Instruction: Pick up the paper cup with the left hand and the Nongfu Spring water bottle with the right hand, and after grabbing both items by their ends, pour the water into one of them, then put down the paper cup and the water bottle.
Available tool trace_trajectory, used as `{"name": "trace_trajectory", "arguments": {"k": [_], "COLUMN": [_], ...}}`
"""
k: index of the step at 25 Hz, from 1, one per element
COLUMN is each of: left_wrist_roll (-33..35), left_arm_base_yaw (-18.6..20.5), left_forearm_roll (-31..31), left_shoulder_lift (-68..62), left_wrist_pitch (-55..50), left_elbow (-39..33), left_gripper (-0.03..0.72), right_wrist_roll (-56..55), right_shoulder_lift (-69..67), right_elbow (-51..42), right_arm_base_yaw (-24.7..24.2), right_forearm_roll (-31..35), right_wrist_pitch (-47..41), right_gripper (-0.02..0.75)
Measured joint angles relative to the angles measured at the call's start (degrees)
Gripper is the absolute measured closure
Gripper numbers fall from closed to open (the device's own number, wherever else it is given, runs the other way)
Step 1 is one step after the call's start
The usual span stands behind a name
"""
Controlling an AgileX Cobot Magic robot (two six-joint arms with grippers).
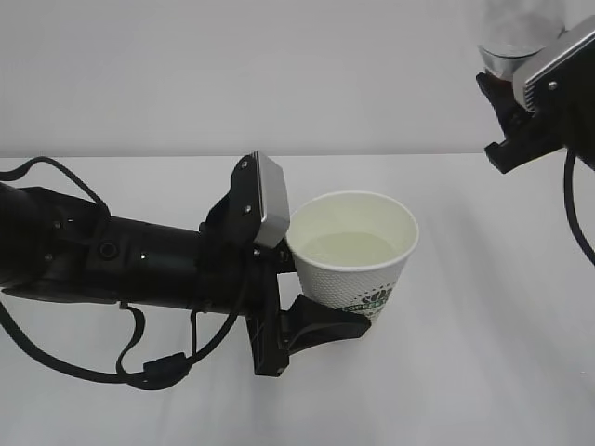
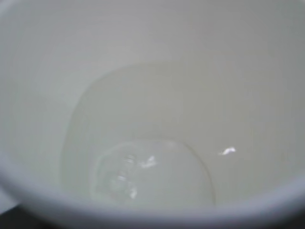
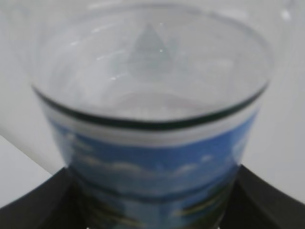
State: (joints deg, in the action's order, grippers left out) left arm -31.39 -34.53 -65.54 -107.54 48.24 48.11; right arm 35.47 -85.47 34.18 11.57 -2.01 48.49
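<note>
- White paper cup [image 1: 355, 251], tapered, rolled rim, green-and-black logo low on its side; held upright above the bench [image 1: 483, 372], mouth tipped slightly toward the exterior camera
- Left tool [image 1: 311, 297], black, two fingers, grey plate on its wrist, black cables looping beneath the arm; reaches in from the left edge and is clamped on the cup's side, one finger [image 1: 325, 325] showing under the cup, the other hidden behind it
- Clear water [image 2: 152, 176] lies in the bottom of the cup, shallow, well below the rim; the left wrist view shows it with small glints on its surface
- Clear plastic Nongfu Spring water bottle [image 3: 152, 119], blue landscape label; at the top right corner of the exterior view, well apart from the cup and higher than it, mostly cut off by the frame edge
- Right tool [image 1: 511, 102], black with grey plate and one black cable; jaws closed on the bottle, dark fingers [image 3: 33, 205] flanking its labelled body in the right wrist view
- Bench, plain white, against a white wall [image 1: 279, 74]
</note>
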Motion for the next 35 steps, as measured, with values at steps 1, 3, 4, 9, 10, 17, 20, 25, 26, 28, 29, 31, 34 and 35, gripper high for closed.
{"name": "trace_trajectory", "arguments": {"k": [1,3,4,9,10,17,20,25,26,28,29,31,34,35], "left_wrist_roll": [0.00,0.00,0.00,0.00,0.00,0.00,0.00,0.00,0.00,0.00,0.00,0.00,0.00,0.00], "left_arm_base_yaw": [0.00,0.00,0.00,0.00,0.00,0.00,0.00,0.00,0.00,0.00,0.00,0.00,0.00,0.00], "left_forearm_roll": [0.00,0.00,0.00,0.00,0.00,0.00,0.00,0.00,0.00,0.00,0.00,0.00,0.00,0.00], "left_shoulder_lift": [0.00,0.00,0.00,0.00,0.00,0.00,0.00,0.00,0.00,0.00,0.00,0.00,0.00,0.00], "left_wrist_pitch": [0.00,0.00,0.00,0.00,0.00,0.00,0.00,0.00,0.00,0.00,0.00,0.00,0.00,0.00], "left_elbow": [0.00,0.00,0.00,0.00,0.00,0.00,0.00,0.00,0.00,0.00,0.00,0.00,0.00,0.00], "left_gripper": [0.175,0.175,0.175,0.176,0.176,0.176,0.176,0.176,0.176,0.176,0.176,0.177,0.177,0.177], "right_wrist_roll": [-1.09,-3.56,-4.96,-11.15,-12.01,-17.21,-19.62,-20.37,-20.37,-20.47,-20.47,-20.47,-20.47,-20.47], "right_shoulder_lift": [0.00,0.00,0.00,0.00,0.00,0.00,0.00,-1.59,-2.04,-2.86,-3.49,-4.48,-5.79,-6.24], "right_elbow": [0.00,0.00,0.00,0.00,0.00,0.00,0.00,0.00,0.00,0.00,0.00,0.00,0.00,0.00], "right_arm_base_yaw": [0.00,0.00,0.00,0.00,0.00,0.00,0.00,0.00,0.00,0.00,0.00,0.00,0.00,0.00], "right_forearm_roll": [0.00,0.00,0.00,0.00,0.04,0.76,2.87,6.77,7.34,8.13,8.70,9.81,11.61,12.00], "right_wrist_pitch": [0.00,0.00,0.00,0.00,0.00,-0.34,-1.00,-1.09,-1.09,-1.09,-1.09,-1.09,-1.09,-1.09], "right_gripper": [0.224,0.224,0.224,0.224,0.224,0.224,0.224,0.224,0.224,0.224,0.224,0.224,0.224,0.224]}}
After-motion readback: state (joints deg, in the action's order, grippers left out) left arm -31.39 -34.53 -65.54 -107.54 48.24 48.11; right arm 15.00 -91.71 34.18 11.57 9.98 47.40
